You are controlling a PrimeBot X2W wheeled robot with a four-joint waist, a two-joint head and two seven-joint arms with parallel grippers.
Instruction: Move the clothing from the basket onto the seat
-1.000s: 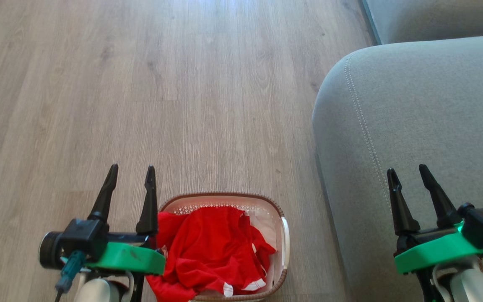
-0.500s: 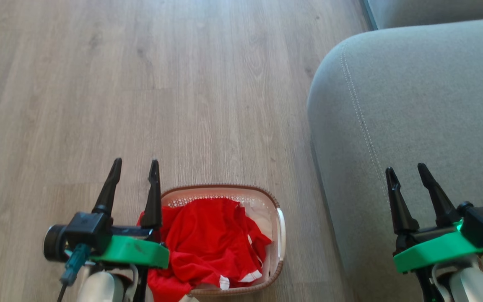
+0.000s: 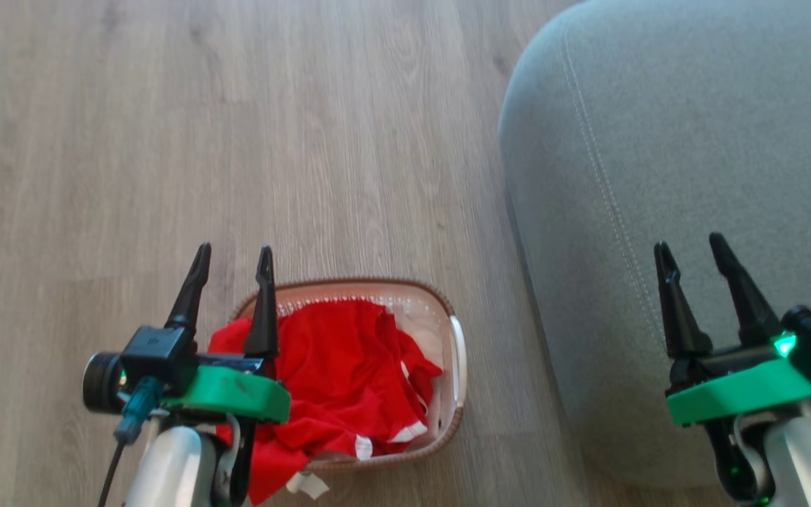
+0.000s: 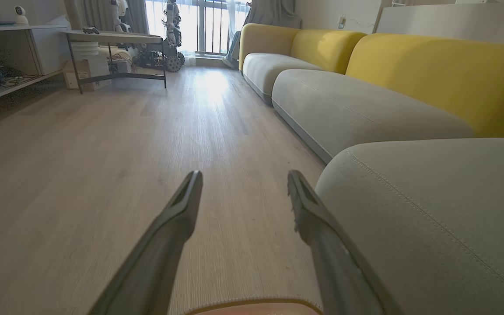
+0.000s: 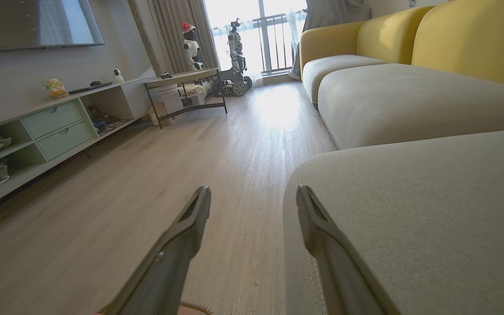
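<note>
My left gripper [image 3: 233, 250] sits at the lower left of the head view, its two dark fingers spread wide and holding nothing; the lower part of one finger overlaps the left corner of the cream laundry basket [image 3: 423, 313]. My right gripper [image 3: 689, 243] hangs over the grey sofa seat cushion [image 3: 694, 127], jaws equally wide and empty. The red clothing [image 3: 335, 366] lies crumpled in the basket, white trim showing, one fold spilling over the near left rim. The basket stands on the pale wood floor [image 3: 236, 127], near the cushion's rounded edge.
</note>
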